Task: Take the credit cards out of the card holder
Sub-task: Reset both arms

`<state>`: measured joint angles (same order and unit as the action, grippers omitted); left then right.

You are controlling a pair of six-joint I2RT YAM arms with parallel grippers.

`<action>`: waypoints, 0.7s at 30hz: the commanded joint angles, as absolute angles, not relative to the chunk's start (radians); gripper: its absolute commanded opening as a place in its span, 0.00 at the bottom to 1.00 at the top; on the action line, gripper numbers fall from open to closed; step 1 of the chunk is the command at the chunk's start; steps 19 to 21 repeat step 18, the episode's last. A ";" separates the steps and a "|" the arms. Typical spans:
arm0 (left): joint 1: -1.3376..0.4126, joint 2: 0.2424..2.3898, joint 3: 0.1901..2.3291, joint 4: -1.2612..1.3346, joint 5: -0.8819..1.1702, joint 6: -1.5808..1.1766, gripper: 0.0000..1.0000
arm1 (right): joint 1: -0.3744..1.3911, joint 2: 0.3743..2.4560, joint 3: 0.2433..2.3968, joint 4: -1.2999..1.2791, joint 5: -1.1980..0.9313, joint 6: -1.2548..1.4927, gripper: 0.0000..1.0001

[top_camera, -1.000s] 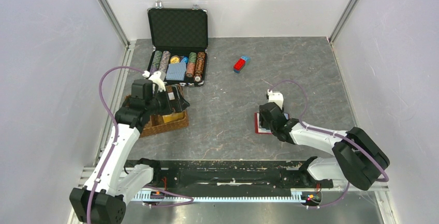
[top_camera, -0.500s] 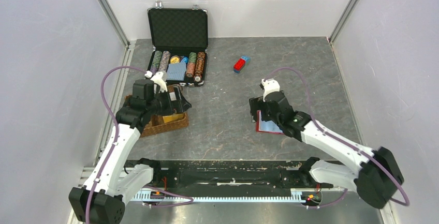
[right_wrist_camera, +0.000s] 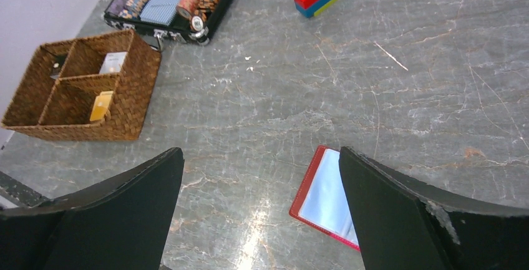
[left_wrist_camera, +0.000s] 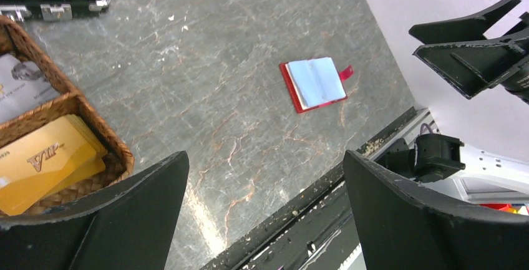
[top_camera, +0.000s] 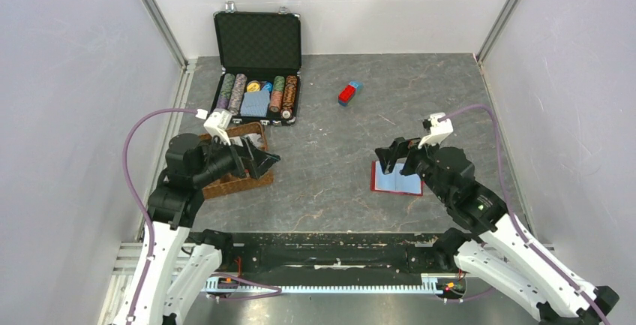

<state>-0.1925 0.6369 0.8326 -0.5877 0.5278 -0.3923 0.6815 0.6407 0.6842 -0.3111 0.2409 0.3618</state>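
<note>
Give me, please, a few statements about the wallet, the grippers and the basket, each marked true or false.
1. The card holder lies open on the table. True.
2. The right gripper is shut on it. False: it is open, above the card holder, holding nothing.
3. The left gripper is open and empty. True.
4. The poker chip case is closed. False: its lid stands up.
5. The wicker basket is empty. False: a gold card lies in one compartment.
</note>
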 commanded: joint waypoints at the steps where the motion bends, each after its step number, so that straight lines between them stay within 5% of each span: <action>1: -0.196 0.588 0.861 -0.519 0.548 -0.459 1.00 | 0.683 0.595 0.729 -0.310 0.271 0.397 0.98; 21: -0.196 0.560 0.847 -0.513 0.534 -0.472 1.00 | 0.684 0.560 0.715 -0.289 0.290 0.412 0.98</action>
